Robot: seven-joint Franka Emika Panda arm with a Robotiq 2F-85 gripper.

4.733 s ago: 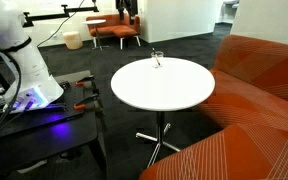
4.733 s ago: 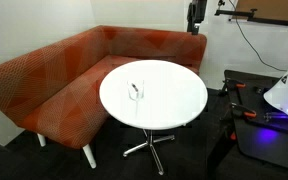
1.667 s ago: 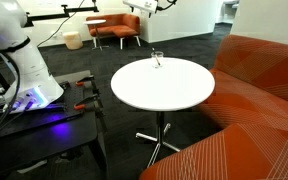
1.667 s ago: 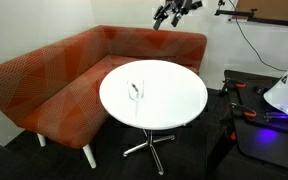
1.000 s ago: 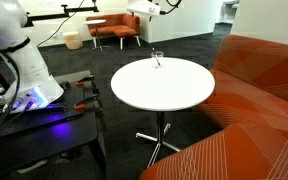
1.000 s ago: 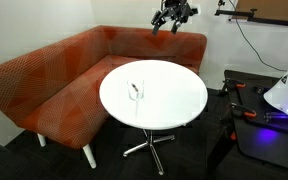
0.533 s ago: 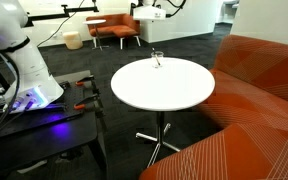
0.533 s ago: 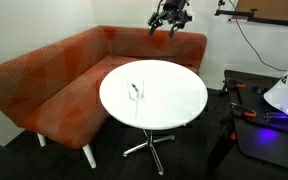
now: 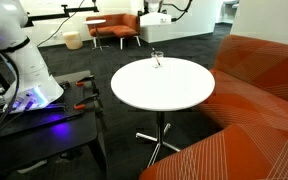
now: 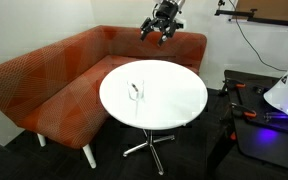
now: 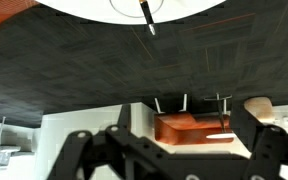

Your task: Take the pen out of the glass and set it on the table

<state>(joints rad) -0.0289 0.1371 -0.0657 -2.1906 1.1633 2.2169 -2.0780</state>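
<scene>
Aloft, jaws wide apart, empty; pen (image 11: 147, 16) in the glass (image 10: 135, 91) on the table (image 10: 174, 100), well away.

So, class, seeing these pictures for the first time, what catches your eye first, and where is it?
The round white table stands out at centre, with the orange corner sofa along two sides. Near its sofa-side edge stands a small glass with the pen in it. High above the sofa back hangs the open gripper.
</scene>
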